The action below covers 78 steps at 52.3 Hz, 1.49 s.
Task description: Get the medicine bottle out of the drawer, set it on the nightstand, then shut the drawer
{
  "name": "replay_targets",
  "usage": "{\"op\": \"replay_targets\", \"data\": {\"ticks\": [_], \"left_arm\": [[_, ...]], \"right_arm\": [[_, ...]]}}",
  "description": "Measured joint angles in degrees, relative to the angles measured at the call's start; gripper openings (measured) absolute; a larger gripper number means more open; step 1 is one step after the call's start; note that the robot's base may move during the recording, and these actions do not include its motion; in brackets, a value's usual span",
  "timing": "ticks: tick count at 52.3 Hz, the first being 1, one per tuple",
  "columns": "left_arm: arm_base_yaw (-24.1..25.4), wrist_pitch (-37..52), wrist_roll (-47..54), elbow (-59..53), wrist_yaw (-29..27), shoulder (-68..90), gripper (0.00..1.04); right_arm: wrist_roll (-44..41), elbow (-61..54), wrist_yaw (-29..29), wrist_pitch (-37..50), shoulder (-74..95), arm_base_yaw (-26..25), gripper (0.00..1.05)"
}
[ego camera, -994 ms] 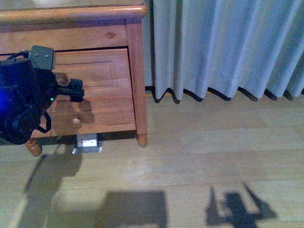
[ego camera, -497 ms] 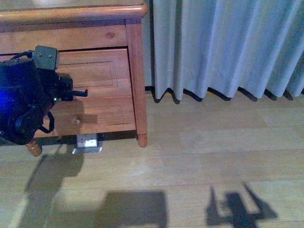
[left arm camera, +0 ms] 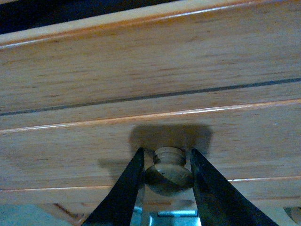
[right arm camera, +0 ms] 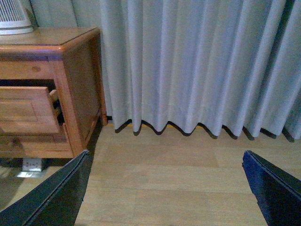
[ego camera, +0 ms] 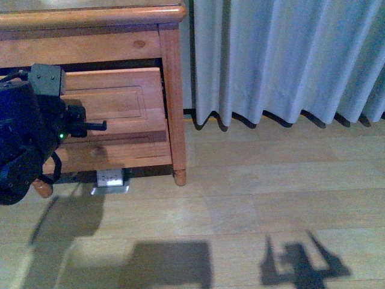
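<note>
1. The white plate (ego camera: 111,179) on the floor under the desk (ego camera: 172,90) is too blurred to read.
2. The drawer (ego camera: 114,99) juts out ahead of the desk's frame, with a dark gap above its front. Bare floor (ego camera: 258,198) lies open to the right of the desk, up to the curtain (ego camera: 283,60).
3. The left hand (left arm camera: 167,151) is clamped on the drawer's round knob (left arm camera: 168,173), one finger touching each side.
4. The right hand (right arm camera: 165,153) is spread wide over the floor, well apart from the desk.
5. The drawer's inside is hidden, so I cannot tell where the medicine bottle lies.
</note>
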Motion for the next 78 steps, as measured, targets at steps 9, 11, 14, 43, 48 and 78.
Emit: {"op": "replay_targets", "data": {"ticks": [9, 11, 14, 43, 48, 78], "left_arm": [[-1.7, 4.6, -1.0, -14.2, -2.1, -6.7, 0.26], [-2.0, 5.0, -1.1, -17.0, -2.7, -8.0, 0.26], [-2.6, 5.0, -1.3, -21.3, -3.4, -10.5, 0.26], [-7.1, 0.1, -1.5, -43.8, -4.3, -28.0, 0.42], [-8.1, -1.2, -0.9, -44.9, -4.0, -31.1, 0.60], [-1.6, -46.9, 1.8, -32.9, 3.9, -74.8, 0.98]], "right_arm": [[0.0, 0.0, 0.0, 0.0, 0.0, 0.0, 0.98], [0.0, 0.0, 0.0, 0.0, 0.0, 0.0, 0.98], [0.0, 0.0, 0.0, 0.0, 0.0, 0.0, 0.98], [0.0, 0.0, 0.0, 0.0, 0.0, 0.0, 0.98], [0.0, 0.0, 0.0, 0.0, 0.0, 0.0, 0.98], [0.0, 0.0, 0.0, 0.0, 0.0, 0.0, 0.98]]}}
